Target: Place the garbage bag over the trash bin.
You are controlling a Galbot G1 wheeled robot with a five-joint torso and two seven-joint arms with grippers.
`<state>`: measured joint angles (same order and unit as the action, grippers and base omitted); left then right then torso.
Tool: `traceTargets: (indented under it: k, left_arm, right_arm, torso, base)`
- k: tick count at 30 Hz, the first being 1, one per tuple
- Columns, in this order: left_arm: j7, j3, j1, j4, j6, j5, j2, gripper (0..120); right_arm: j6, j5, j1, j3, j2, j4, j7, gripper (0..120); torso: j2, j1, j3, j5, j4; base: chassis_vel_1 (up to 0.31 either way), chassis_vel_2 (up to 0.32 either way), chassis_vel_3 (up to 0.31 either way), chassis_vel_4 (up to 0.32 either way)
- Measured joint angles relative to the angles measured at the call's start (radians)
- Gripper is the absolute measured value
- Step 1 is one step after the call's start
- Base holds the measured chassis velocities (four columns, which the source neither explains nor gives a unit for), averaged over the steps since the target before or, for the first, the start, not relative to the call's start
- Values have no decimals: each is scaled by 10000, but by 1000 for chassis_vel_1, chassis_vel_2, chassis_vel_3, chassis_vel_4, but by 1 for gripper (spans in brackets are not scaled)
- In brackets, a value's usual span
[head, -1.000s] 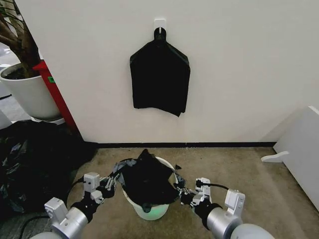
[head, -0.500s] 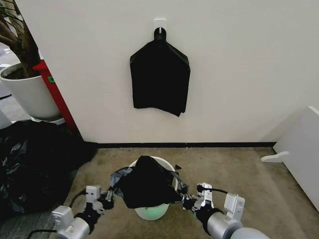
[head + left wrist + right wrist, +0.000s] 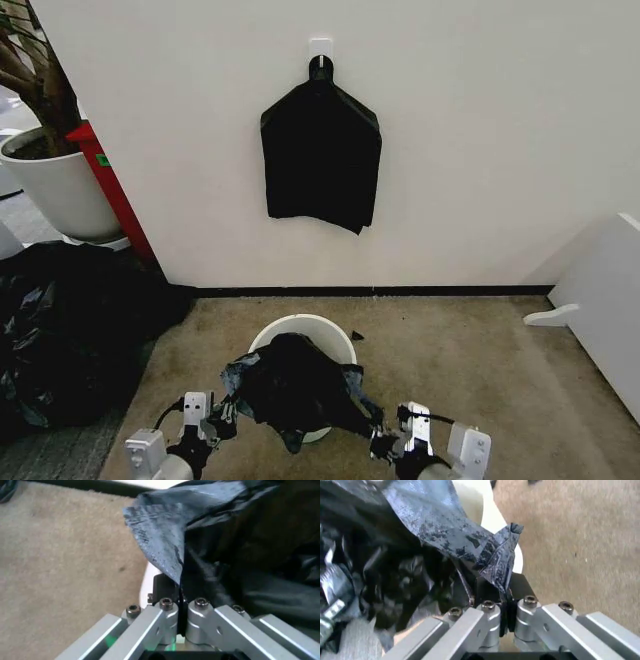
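The crinkled black garbage bag (image 3: pixel 295 388) hangs stretched between my two grippers, over the near side of the white trash bin (image 3: pixel 300 325). The bin's far rim is uncovered. My left gripper (image 3: pixel 222 416) is shut on the bag's left edge, low in the head view. My right gripper (image 3: pixel 378 442) is shut on its right edge. In the left wrist view the fingertips (image 3: pixel 176 592) pinch a fold of the bag (image 3: pixel 240 555) beside the bin's rim (image 3: pixel 144 581). In the right wrist view my right gripper (image 3: pixel 501 590) clamps the bag (image 3: pixel 410 555), with the bin (image 3: pixel 470 498) behind.
A flat black bundle (image 3: pixel 320 150) hangs from a white hook on the wall behind the bin. A heap of black bags (image 3: pixel 70 320) lies at the left, below a large white plant pot (image 3: pixel 55 185). White furniture (image 3: pixel 610 310) stands at the right. Beige carpet surrounds the bin.
Both grippers have drawn back toward me with the bag. The bag has slid off the bin's far side, baring its far rim.
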<state>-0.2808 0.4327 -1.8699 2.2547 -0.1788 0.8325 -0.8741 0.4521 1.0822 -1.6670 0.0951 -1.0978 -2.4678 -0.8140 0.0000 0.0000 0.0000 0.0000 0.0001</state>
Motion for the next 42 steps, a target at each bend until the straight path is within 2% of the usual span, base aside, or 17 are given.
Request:
traceTargets:
  k: [4,11,17,24,33,42]
  left_arm:
    - [-360,-367,291,-531,157,-178,-8,0]
    - [-666,-1195,921,-955,204,-365,-171,0]
    - [-626,-1316,1217,-1112,31,-366,-330,0]
    - [-398,-1380,1979,-1872,-99,-518,-602,0]
    - [-491,-1484,2630,-2192,-166,-676,-868,0]
    - [-395,-1515,2922,-2762,-156,-679,-1105,0]
  right_arm:
    - [1,-262,278,8,-41,621,64,0]
    - [-234,-791,312,24,-98,1400,537,0]
    - [-285,-838,396,16,-203,1658,577,0]
    - [-485,-847,1351,31,-423,2857,690,0]
    - [-512,-892,1989,-48,-348,3273,877,0]
    - [-204,-1179,2373,-101,-281,4118,1684,0]
  torso:
    - [0,0,1,0,1]
    - [-2,0,0,0,-1]
    - [-1,0,0,0,-1]
    - [-2,0,1,1,0]
    - [-2,0,1,0,-2]
    - [-2,0,1,1,-1]
  base:
    - [0,0,0,0]
    - [0,0,0,0]
    - [0,0,0,0]
    - [0,0,0,0]
    - [0,0,0,0]
    - [0,0,0,0]
